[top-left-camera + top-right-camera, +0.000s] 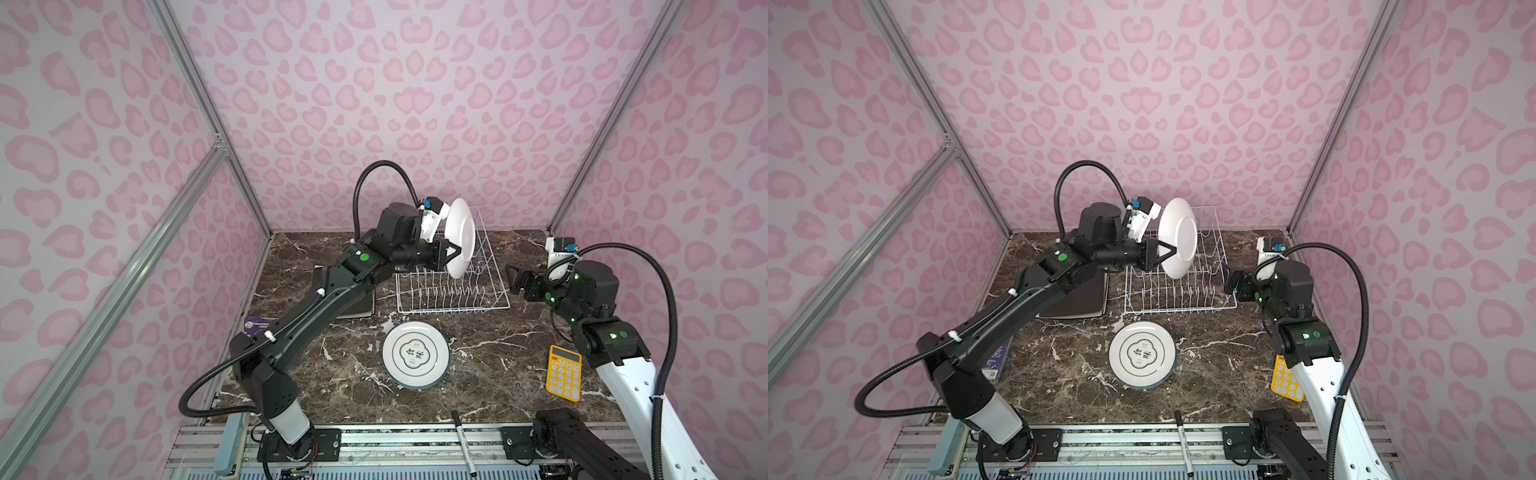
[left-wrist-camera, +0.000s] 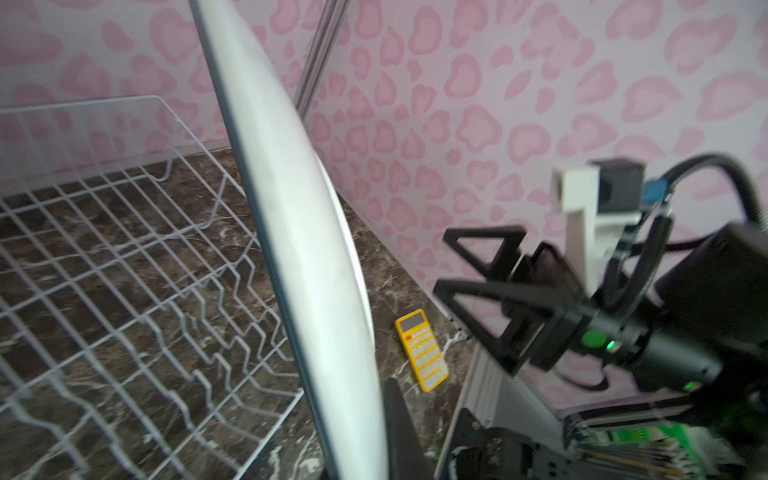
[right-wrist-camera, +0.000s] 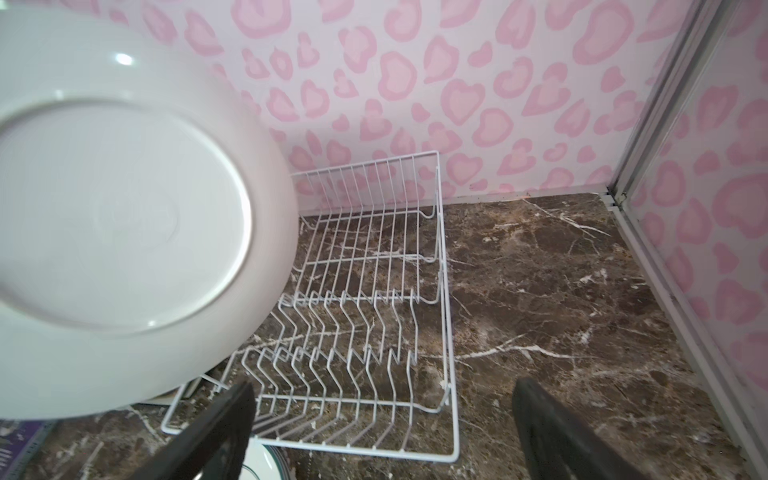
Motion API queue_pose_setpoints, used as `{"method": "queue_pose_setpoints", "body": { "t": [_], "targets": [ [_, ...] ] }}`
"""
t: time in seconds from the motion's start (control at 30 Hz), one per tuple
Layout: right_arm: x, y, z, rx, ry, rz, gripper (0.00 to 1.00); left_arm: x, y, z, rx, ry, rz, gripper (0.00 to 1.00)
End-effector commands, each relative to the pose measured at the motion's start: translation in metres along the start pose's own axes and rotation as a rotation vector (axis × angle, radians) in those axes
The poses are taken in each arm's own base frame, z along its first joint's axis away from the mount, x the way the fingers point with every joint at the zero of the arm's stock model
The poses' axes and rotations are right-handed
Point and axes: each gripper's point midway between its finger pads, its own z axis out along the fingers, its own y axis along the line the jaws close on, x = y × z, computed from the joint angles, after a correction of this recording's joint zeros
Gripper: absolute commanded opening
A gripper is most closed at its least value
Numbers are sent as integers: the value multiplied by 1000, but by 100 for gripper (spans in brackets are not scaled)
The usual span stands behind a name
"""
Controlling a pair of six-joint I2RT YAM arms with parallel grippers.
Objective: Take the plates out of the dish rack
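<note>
My left gripper (image 1: 457,255) (image 1: 1167,251) is shut on the lower rim of a round white plate (image 1: 461,237) (image 1: 1179,239) (image 3: 124,208). It holds the plate upright, above the middle of the white wire dish rack (image 1: 453,309) (image 1: 1179,309) (image 3: 450,332). No plate stands between the rack's prongs. A round plate (image 1: 416,356) (image 1: 1142,355) with a dark rim and printed characters lies flat in front of the rack. A dark square notebook (image 1: 357,305) lies left of the rack, partly under the left arm. My right gripper (image 1: 513,280) (image 3: 382,436) hovers open just right of the rack.
A yellow calculator (image 1: 564,372) (image 2: 422,351) lies at the front right beside the right arm. A black marker (image 1: 463,442) rests on the front rail. A purple booklet (image 1: 257,326) sits at the left edge under the left arm. Pink walls close in three sides.
</note>
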Motion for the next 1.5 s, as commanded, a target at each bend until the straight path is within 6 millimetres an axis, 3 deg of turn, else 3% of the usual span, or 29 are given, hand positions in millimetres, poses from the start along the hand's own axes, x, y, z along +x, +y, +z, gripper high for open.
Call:
{"method": "queue_pose_setpoints", "body": {
  "t": [0.0, 0.1, 0.23, 0.33, 0.53, 0.77, 0.97, 1.17, 1.23, 1.3, 1.47],
  "targets": [
    [-7, 34, -1, -190, 94, 194, 96, 22, 28, -31, -207, -25, 435, 3],
    [-28, 65, -4, -341, 121, 305, 94, 59, 33, -48, -293, -30, 725, 3],
    [-42, 99, -5, -437, 137, 362, 94, 85, 44, -59, -400, 63, 922, 3],
    [-22, 119, 5, -413, 242, 338, 93, 99, 50, -60, -514, 101, 1091, 3],
    [34, 137, 29, -331, 395, 325, 82, 121, 50, -58, -628, 147, 1329, 3],
    [88, 127, 49, -197, 515, 321, 66, 126, 39, -56, -684, 125, 1413, 3],
    [109, 136, 55, -225, 570, 348, 47, 136, 40, -54, -696, 154, 1438, 3],
    [110, 140, 48, -273, 540, 421, 14, 143, 46, -58, -703, 179, 1377, 5],
    [108, 140, 45, -289, 522, 442, 1, 142, 44, -62, -694, 163, 1338, 13],
    [106, 139, 42, -292, 498, 461, 0, 138, 42, -66, -692, 142, 1288, 27],
    [95, 130, 39, -287, 404, 491, 0, 136, 35, -88, -632, 75, 1015, 84]
  ]
}}
